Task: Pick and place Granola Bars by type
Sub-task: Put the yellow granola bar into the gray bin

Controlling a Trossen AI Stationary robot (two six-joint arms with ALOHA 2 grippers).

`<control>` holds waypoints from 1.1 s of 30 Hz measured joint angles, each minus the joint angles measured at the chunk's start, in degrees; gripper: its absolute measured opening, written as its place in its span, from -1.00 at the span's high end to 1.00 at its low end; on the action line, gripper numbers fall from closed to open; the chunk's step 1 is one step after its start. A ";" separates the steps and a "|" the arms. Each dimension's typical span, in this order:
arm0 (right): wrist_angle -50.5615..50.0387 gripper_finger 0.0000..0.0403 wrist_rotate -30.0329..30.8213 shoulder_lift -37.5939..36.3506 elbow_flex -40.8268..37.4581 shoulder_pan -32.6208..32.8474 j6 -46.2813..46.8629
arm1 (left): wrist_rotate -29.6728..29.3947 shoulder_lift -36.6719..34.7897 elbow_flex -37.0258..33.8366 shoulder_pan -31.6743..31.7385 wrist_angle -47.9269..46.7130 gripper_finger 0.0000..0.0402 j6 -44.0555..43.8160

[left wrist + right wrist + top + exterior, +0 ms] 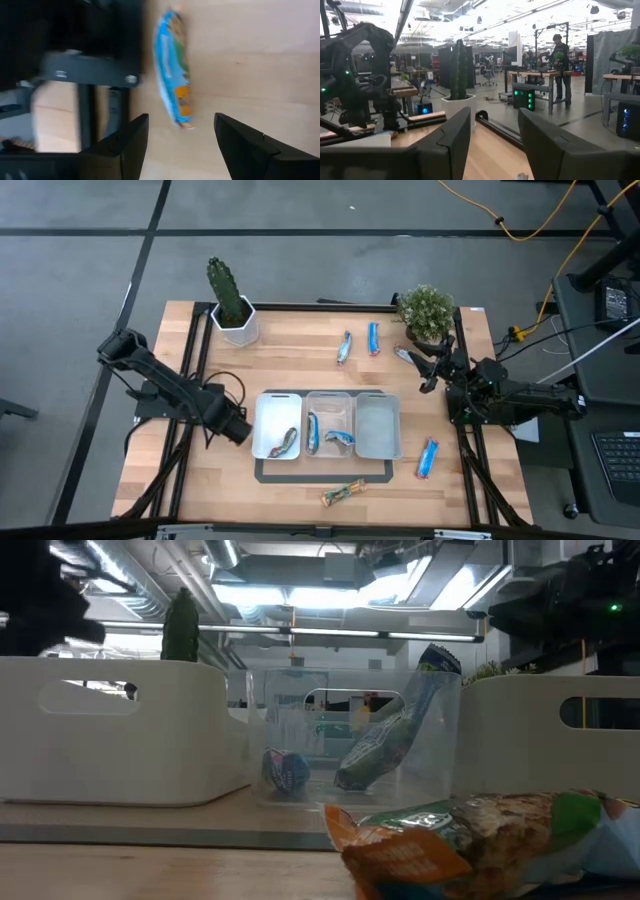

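Here the wooden slatted surface (300,350) carries three rectangular trays side by side near its middle: a white left tray (277,423), a clear middle tray (329,423) and a pale right tray (378,425). The granola bars are small crinkly foil packets. One silvery bar (287,443) lies slanted in the left tray; two blue bars (313,432) (339,438) sit in the middle tray, and in the low view one of them leans steeply against its clear wall (395,735). A greenish-gold bar (343,493) lies on the wood just in front of the trays, its long axis running roughly across the surface. Another blue bar (428,457) lies to the right of the trays, slightly tilted, and two more (345,347) (373,337) lie near the far edge, both pointing roughly front to back. A small silvery bar (405,356) rests just beside the right claw (432,372), which hovers near the bushy potted plant (425,310); its dark fingers (445,145) stand apart with nothing between them. The left claw (240,430) sits just beside the left tray, fingers (130,145) spread wide and empty; its wrist view shows a blue-and-green bar (172,75) lying on the wood beyond the fingertips, long axis pointing away from them. A ribbed cactus (225,290) stands in a white pot.
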 joint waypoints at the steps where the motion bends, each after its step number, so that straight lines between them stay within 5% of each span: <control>1: 0.00 0.17 0.00 0.00 0.00 0.01 0.00 | 0.19 0.00 -1.12 -0.01 2.14 -0.08 0.00; 22: -0.52 0.17 -0.02 0.00 0.00 0.00 4.15 | 3.81 -0.35 -19.54 -0.62 24.26 -0.06 -2.12; 26: -0.54 0.17 -0.02 0.00 0.00 0.00 4.15 | 3.56 -0.41 -19.48 -0.60 24.47 0.18 -1.39; 31: -0.55 0.17 -0.02 0.00 0.00 0.00 4.04 | 2.08 -0.98 -18.19 -0.62 24.55 0.76 -0.42; 33: -0.55 0.17 -0.02 0.00 0.00 0.00 4.05 | 1.30 -0.81 -17.43 -0.58 24.44 0.81 -0.38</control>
